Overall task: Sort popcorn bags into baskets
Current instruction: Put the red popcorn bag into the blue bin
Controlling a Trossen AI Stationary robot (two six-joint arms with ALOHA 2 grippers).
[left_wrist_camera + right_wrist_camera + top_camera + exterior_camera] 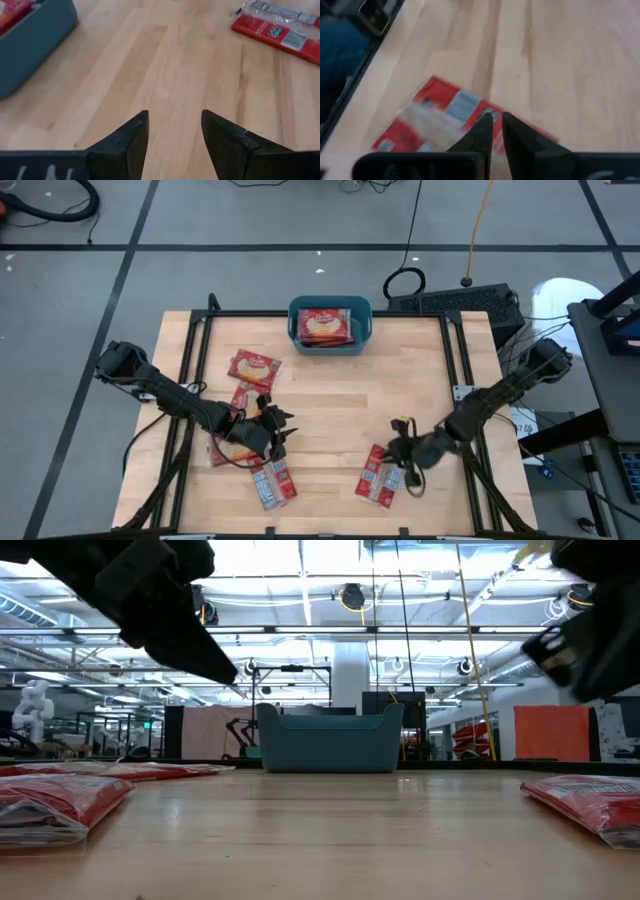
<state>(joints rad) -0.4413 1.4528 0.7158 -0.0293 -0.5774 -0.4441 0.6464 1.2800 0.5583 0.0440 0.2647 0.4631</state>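
While the left gripper hangs open and empty over bare table, the right gripper sits nearly closed just above a packet near the front edge. Stacked packets lie in the tub; others lie front-left.

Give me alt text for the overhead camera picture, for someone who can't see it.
Two dark robot arms reach over a wooden table scattered with red popcorn bags: the left gripper above a cluster, the right gripper beside a single bag. A teal basket at the far edge holds a stack of bags.
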